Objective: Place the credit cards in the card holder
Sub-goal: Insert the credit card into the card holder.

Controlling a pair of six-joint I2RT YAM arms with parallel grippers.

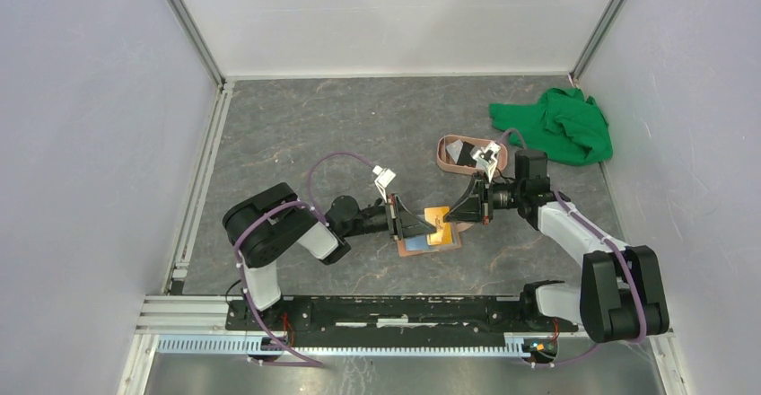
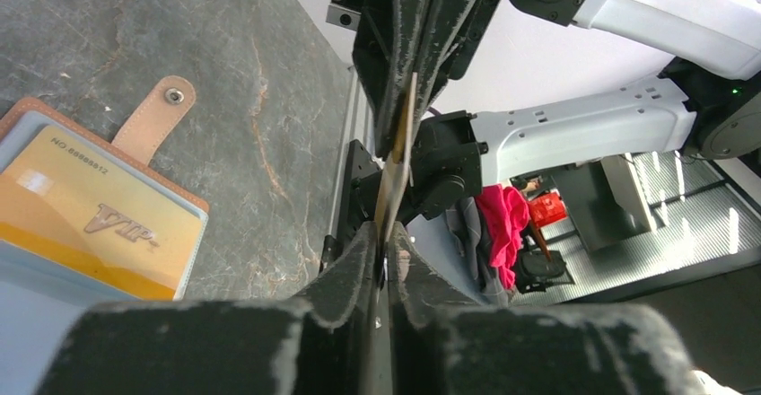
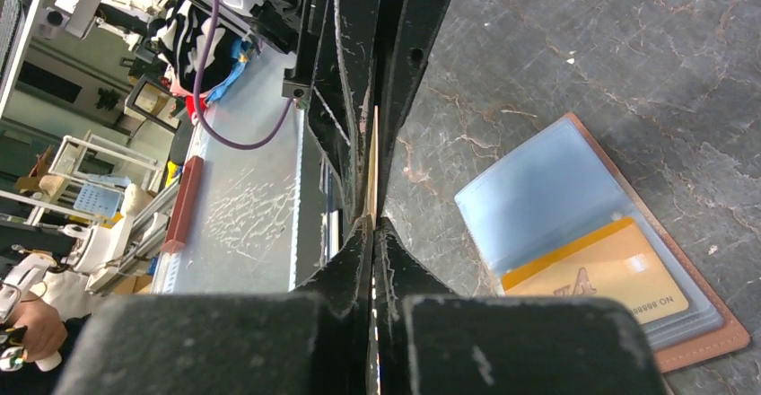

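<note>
Left wrist view: thin pale-gold plastic credit card seen edge-on, clamped at one end by left gripper, jaws pressed together on it; opposite end nipped likewise by right gripper, also closed on the card; held flat and level well above the open tan-brown leather-like card holder on the grey marbled table; another gold VIP card already tucked in a clear sleeve there; snap tab lying unfastened.

Probably light, stiff yet springy, slick-faced; liable to bow or squirt out if pushed from both ends at once; best pinched by a narrow margin at one edge, leaving the leading edge bare to slide under a sleeve mouth.

Top external view: pink oval tray and crumpled green cloth close together, farther back.
</note>
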